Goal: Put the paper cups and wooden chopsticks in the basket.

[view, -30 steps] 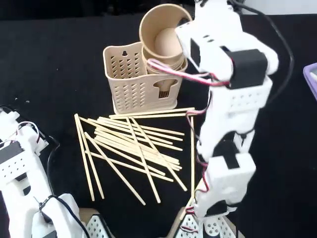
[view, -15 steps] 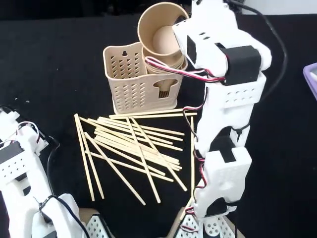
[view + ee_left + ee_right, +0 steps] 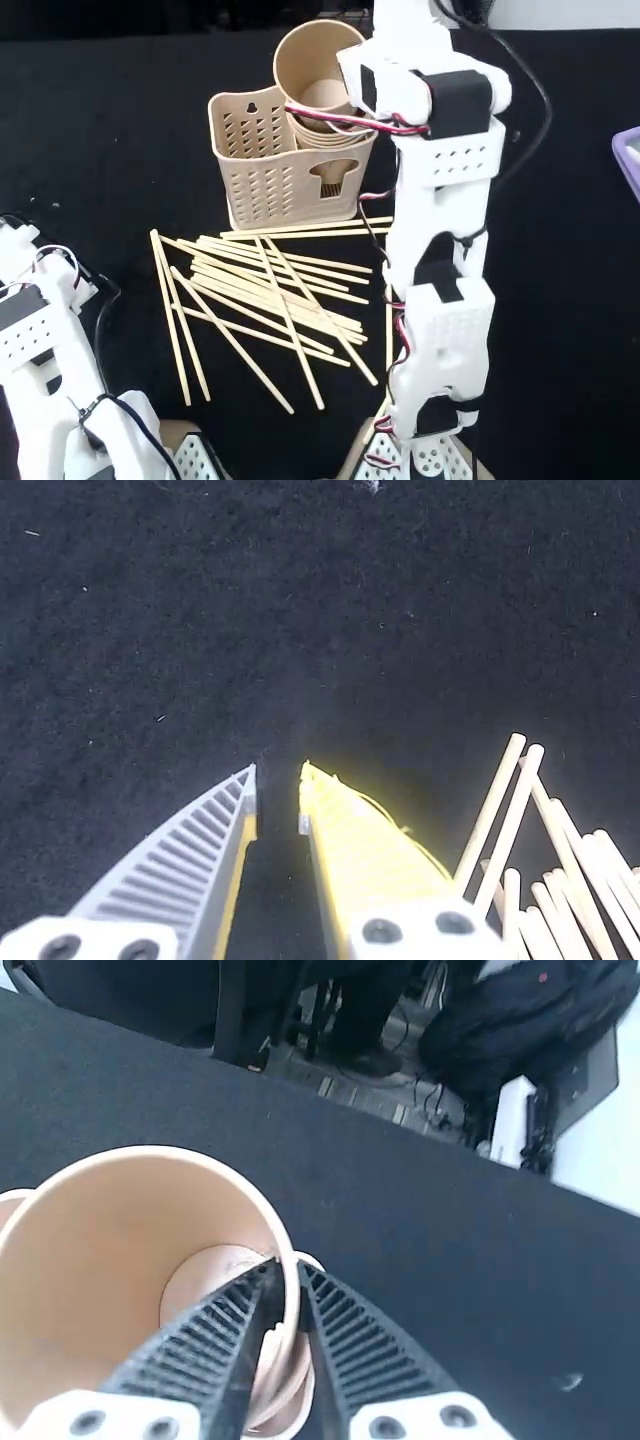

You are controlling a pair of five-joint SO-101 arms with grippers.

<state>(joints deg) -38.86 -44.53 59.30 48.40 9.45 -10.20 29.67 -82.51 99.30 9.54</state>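
The right jaws are pinched on the rim of a paper cup (image 3: 120,1250), one jaw inside it and one outside. In the high view that cup sits tilted at the upper centre of the frame, just above a stack of cups (image 3: 325,140) nested in the right part of the basket (image 3: 265,175). The left jaws stand a narrow gap apart, holding nothing, over the black counter (image 3: 300,600) near the ends of some wooden chopsticks (image 3: 511,810). In the high view the chopsticks lie scattered on the counter in mid-frame, just below the basket.
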